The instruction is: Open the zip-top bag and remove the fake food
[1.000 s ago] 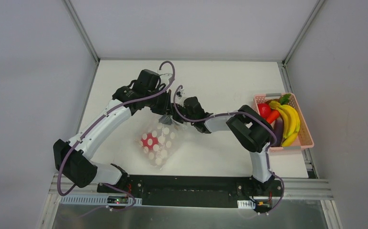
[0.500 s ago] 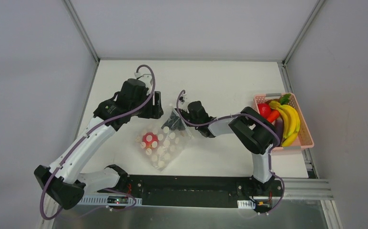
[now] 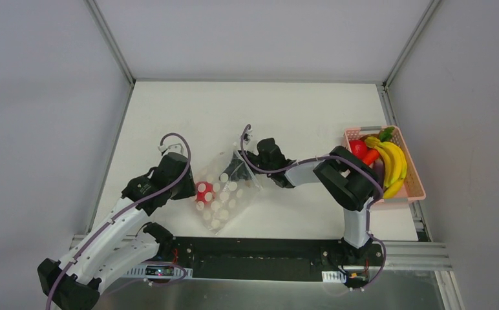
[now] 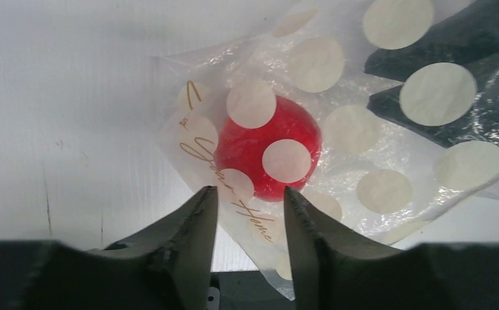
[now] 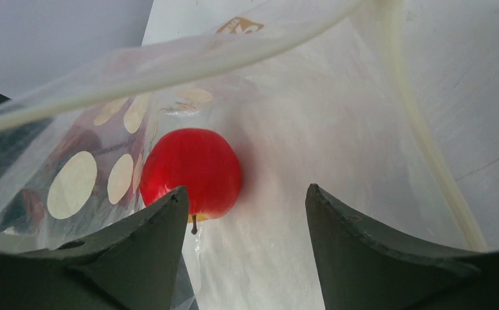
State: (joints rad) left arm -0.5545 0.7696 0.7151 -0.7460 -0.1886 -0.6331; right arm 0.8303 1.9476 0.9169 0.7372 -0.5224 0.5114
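Unpinned zip-top bag (image 3: 224,194) may slide
Right claw (image 5: 245,192) gapes empty inside it, red apple (image 5: 191,172) just ahead; left claw (image 4: 248,192), narrowly parted, holds nothing.

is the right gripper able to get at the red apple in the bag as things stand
Probably yes: the right gripper sits open inside the mouth of the zip-top bag, the red apple straight ahead with no plastic between.

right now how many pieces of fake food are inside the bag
1. A red apple lies inside the zip-top bag, in front of the right gripper, whose open fingers are in the bag's mouth. The printed dots may hide something small.
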